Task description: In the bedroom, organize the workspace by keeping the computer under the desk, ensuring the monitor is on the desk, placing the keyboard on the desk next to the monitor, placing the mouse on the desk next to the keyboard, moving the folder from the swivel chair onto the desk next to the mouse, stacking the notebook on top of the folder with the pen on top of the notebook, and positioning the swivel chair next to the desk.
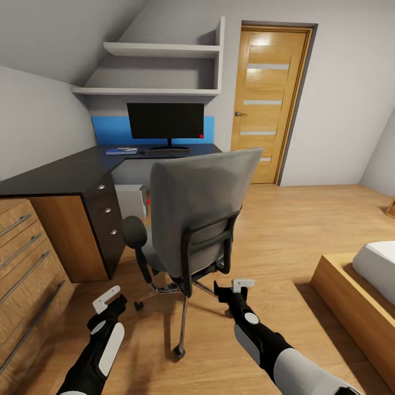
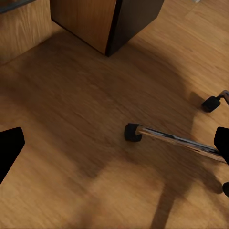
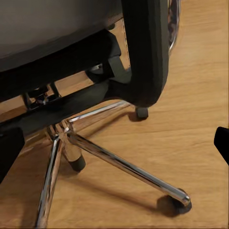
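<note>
Both arms low behind the grey upholstered swivel chair (image 1: 200,211).
Left gripper (image 1: 108,302) and right gripper (image 1: 233,289) spread, empty; approach the chair back squarely, then push it gently deskward.

black desk (image 1: 66,173) — monitor (image 1: 165,120), keyboard (image 1: 168,151) on top, wood floor (image 1: 307,219) — swivel chair (image 1: 195,214)
</note>
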Robot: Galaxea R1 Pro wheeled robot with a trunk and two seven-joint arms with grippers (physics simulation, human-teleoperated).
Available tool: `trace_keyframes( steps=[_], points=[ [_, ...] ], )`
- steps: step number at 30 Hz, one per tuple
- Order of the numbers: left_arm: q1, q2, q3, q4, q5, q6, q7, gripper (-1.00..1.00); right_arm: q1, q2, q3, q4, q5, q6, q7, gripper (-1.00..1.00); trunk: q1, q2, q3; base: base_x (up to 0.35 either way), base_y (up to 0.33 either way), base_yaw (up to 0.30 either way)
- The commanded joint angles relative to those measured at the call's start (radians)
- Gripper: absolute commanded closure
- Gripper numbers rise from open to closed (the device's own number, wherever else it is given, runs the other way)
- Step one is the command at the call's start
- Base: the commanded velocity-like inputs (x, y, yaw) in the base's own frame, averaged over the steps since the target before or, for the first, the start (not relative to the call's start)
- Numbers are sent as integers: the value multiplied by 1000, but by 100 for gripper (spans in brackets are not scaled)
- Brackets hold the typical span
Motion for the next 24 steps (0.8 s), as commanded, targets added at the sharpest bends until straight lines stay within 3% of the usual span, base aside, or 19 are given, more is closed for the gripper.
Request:
trace_keyframes(
  steps=[1, 3, 8, 12, 24],
  points=[
    [0, -1, 1, -2, 4, 5, 2, -100, -1, -1, 8, -6, -8, 8, -7, -100, 0, 0, -1, 0, 0, 0],
    [0, -1, 1, -2, 4, 5, 2, -100, -1, -2, 8, -17, -7, 26, -6, -100, 0, 0, -1, 0, 0, 0],
    [0, -1, 1, -2, 3, 5, 2, -100, -1, 0, 49, -27, -8, -42, -6, -100, 0, 0, -1, 0, 0, 0],
    [0, -1, 1, -2, 3, 5, 2, -100, -1, 0, 67, -27, -8, -55, -7, -100, 0, 0, -2, 0, 0, 35],
    [0, -1, 1, -2, 3, 5, 3, -100, -1, 0, 73, -27, -7, -61, -6, -100, 0, 0, -2, 0, 0, 216]
  ],
)
